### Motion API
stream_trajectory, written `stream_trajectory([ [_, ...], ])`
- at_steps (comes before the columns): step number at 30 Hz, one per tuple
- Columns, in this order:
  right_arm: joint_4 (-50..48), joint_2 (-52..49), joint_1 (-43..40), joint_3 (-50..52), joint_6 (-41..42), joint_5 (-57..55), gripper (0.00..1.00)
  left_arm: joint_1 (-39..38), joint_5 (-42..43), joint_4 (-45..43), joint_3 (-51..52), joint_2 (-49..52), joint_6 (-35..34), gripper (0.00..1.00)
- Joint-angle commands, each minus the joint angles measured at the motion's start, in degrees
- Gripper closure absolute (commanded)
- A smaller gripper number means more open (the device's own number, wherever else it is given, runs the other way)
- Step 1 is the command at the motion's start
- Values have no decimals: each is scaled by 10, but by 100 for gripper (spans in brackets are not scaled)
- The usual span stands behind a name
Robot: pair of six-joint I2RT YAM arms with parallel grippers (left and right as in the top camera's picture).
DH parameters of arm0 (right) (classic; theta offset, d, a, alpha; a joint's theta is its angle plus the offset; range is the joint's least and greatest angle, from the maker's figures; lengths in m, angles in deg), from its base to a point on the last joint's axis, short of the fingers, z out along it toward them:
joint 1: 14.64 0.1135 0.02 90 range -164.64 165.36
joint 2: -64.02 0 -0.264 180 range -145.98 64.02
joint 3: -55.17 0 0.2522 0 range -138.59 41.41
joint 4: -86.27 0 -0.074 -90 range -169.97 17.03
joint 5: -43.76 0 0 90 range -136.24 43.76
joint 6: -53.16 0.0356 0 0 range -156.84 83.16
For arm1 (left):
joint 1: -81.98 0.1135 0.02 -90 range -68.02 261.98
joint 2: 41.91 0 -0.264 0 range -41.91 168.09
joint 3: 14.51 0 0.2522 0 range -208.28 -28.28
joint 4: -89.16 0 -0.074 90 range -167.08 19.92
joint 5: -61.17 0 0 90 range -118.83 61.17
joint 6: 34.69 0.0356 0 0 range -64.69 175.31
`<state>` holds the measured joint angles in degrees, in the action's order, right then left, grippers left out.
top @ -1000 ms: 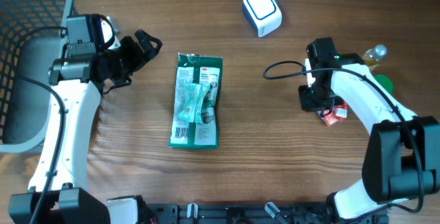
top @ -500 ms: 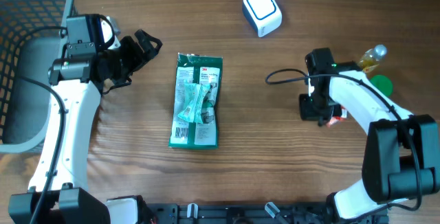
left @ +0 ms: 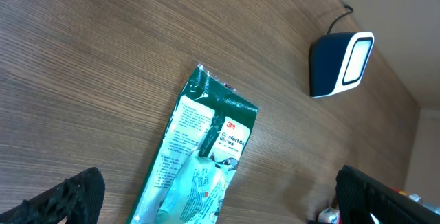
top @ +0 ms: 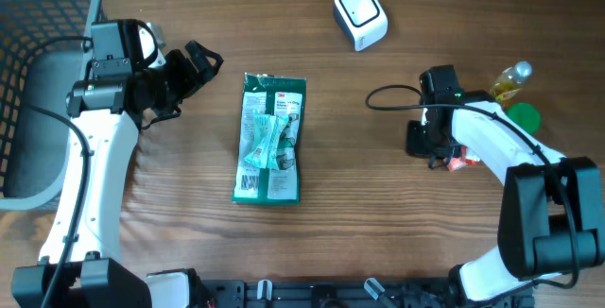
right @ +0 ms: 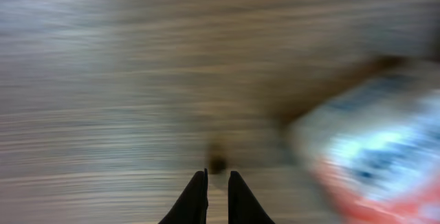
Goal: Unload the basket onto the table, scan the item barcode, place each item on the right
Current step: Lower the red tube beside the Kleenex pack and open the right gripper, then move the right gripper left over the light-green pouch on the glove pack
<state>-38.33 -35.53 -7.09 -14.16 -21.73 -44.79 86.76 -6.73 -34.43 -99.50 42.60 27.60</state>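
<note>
The left tool is held spread wide, unchanged, and the green package is left unmoved on the table just ahead of it. The right tool, pressed almost together on nothing, has been shifted off the red-and-white item, now just beside it.

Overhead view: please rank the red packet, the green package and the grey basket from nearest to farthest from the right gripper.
1. Red packet, just beside the right gripper.
2. Green package, mid-table.
3. Grey basket, far left corner.
</note>
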Motion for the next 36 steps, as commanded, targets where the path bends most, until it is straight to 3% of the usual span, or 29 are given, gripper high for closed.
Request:
stream_trajectory([
  [1,-35,-3,1,1,44,203,87,2,-3,-1,-8,-11,5,0],
  [6,-82,-3,5,2,85,326,86,2,-3,-1,-8,-11,5,0],
  [9,-101,-3,24,2,139,329,82,2,-3,-1,-8,-11,5,0],
  [21,-230,-3,173,2,206,290,70,2,-3,-1,-8,-11,5,0],
  [32,-266,-3,219,2,212,251,28,2,-10,-34,-8,-11,3,0],
  [36,-263,-3,219,2,210,233,21,2,-15,-34,-8,-11,3,0],
])
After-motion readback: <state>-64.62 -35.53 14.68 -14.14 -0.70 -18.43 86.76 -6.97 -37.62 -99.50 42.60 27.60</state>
